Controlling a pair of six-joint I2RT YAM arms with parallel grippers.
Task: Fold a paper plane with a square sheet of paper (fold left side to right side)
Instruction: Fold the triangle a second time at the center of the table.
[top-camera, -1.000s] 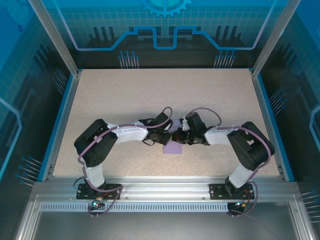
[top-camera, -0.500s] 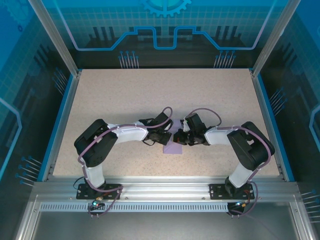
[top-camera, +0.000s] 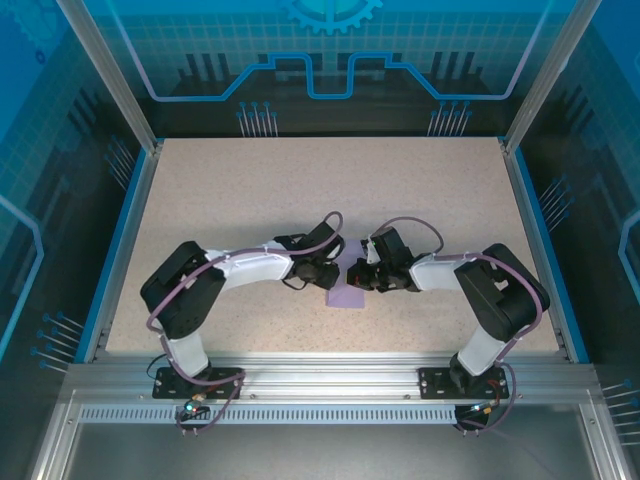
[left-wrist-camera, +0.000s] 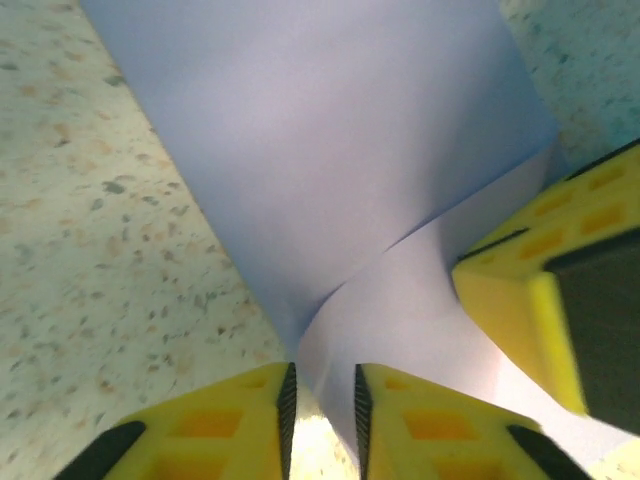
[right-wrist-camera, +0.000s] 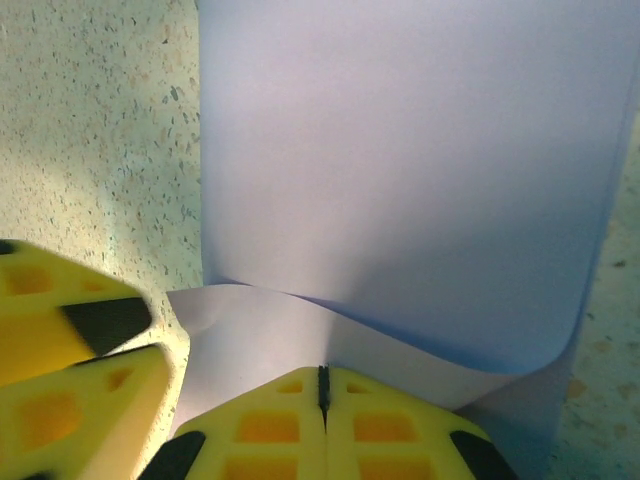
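The square sheet of paper (top-camera: 348, 296) is lavender and lies mid-table, doubled over, with a curled flap above a flat layer (right-wrist-camera: 400, 150). It has no paper plane shape. My right gripper (right-wrist-camera: 323, 375) is shut on the flap's edge, and its place from above is (top-camera: 353, 275). My left gripper (left-wrist-camera: 322, 385) faces it from the left (top-camera: 335, 272). Its jaws stand a narrow gap apart, with the paper (left-wrist-camera: 340, 150) loose between them and table showing beside it. The right gripper's yellow finger (left-wrist-camera: 530, 300) is close by.
The speckled table (top-camera: 250, 190) has blue rails on its left, right and far sides. Both arms bend inward, so the wrists almost touch at the centre. In the right wrist view the left gripper's yellow fingers (right-wrist-camera: 70, 350) sit at the lower left.
The left jaws have parted from shut to a narrow gap, letting go of the paper. The left arm's elbow has shifted a little to the left. The right arm and paper stay put.
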